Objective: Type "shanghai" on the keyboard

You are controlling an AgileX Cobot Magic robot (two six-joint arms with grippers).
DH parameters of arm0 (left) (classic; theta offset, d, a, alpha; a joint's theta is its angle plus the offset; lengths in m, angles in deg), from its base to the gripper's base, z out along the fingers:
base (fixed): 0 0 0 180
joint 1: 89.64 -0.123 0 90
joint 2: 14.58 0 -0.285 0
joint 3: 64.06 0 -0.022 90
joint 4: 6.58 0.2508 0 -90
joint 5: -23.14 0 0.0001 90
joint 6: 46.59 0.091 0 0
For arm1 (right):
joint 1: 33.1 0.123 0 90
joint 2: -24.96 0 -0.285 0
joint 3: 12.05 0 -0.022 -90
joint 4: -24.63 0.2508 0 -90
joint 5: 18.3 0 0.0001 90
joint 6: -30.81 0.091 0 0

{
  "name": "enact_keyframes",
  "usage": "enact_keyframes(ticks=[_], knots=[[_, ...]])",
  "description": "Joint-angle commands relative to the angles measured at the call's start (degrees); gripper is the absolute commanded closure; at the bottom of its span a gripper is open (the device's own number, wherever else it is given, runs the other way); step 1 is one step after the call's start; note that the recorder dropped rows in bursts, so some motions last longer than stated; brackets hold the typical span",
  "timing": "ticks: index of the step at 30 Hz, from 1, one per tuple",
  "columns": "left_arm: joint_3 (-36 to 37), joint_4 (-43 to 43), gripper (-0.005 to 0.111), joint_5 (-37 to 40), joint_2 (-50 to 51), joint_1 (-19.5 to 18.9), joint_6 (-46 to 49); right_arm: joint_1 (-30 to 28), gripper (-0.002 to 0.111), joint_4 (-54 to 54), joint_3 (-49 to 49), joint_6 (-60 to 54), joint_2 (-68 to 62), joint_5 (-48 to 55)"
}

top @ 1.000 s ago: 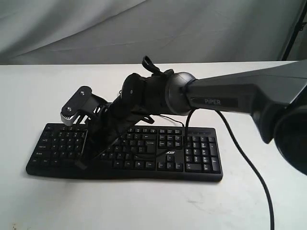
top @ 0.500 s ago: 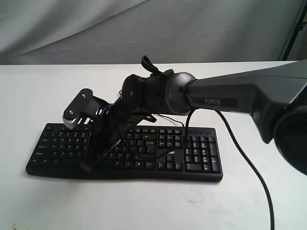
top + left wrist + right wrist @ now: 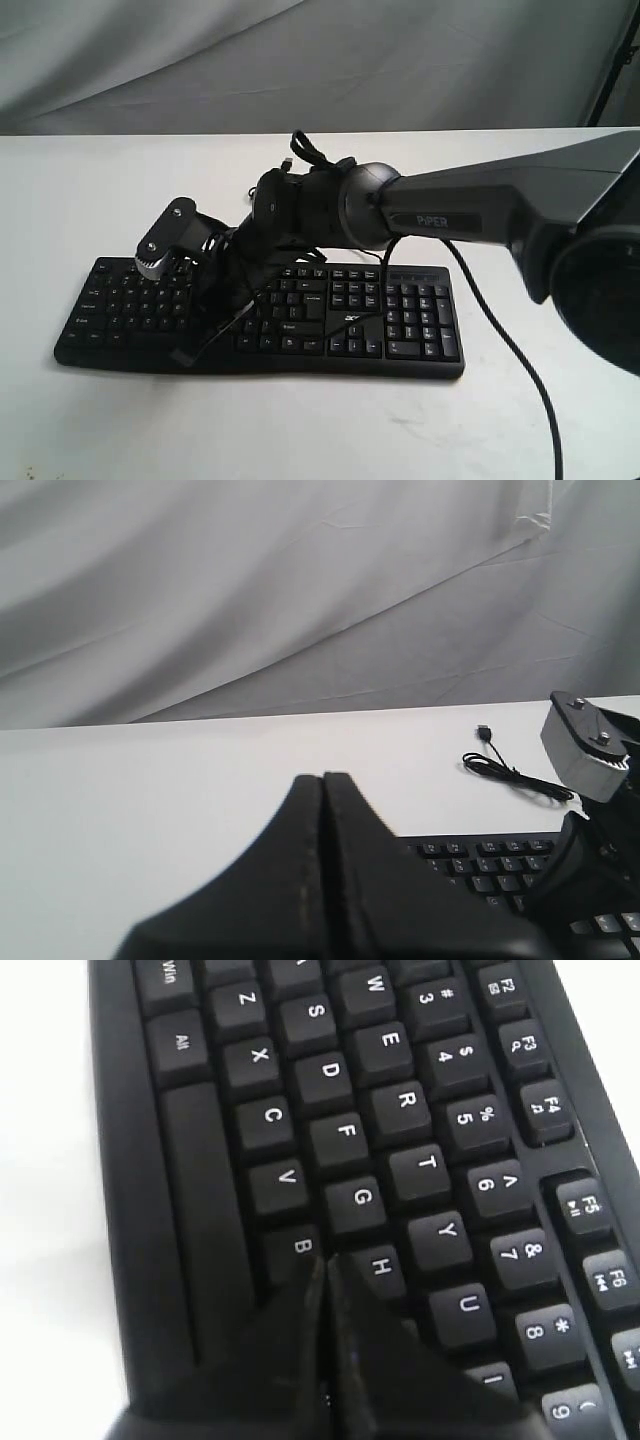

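The black keyboard (image 3: 420,322) lies across the white table, its numeric keypad at the right. My right arm reaches across the middle to the keyboard's left half. The right gripper (image 3: 185,356) points down at the front key rows. In the right wrist view the right gripper (image 3: 325,1260) is shut, empty, its tips meeting between the B and H keys of the keyboard (image 3: 340,1110), at H's corner. The left gripper (image 3: 322,777) is shut with nothing in it, held over bare table beside the keyboard (image 3: 490,865). No left arm shows in the exterior view.
The keyboard's thin USB cable (image 3: 512,775) lies coiled on the table behind it, plug end free. The right arm's own black cable (image 3: 505,335) drapes over the keypad end and off the table front. A grey cloth backdrop (image 3: 300,60) hangs behind the table.
The right gripper has come down and shifted slightly right along the keys. Its wrist camera housing sits lower. The keyboard has not moved.
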Motion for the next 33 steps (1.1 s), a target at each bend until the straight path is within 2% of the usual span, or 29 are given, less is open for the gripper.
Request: enact_keyframes(ticks=[1, 11, 18, 33], knots=[[0.1, 0.0, 0.107, -0.3, -0.1, 0.4, -0.2, 0.1, 0.108, -0.3, -0.3, 0.3, 0.2, -0.2], [0.1, 0.0, 0.107, -0.3, -0.1, 0.4, -0.2, 0.1, 0.108, -0.5, -0.2, 0.1, 1.1, -0.8], [0.1, 0.0, 0.107, -0.3, -0.1, 0.4, -0.2, 0.1, 0.108, -1.6, 5.5, 0.1, 1.1, 1.6], [0.1, 0.0, 0.107, -0.3, -0.1, 0.4, -0.2, 0.3, 0.108, -1.6, 9.8, 0.1, -3.3, 3.6]])
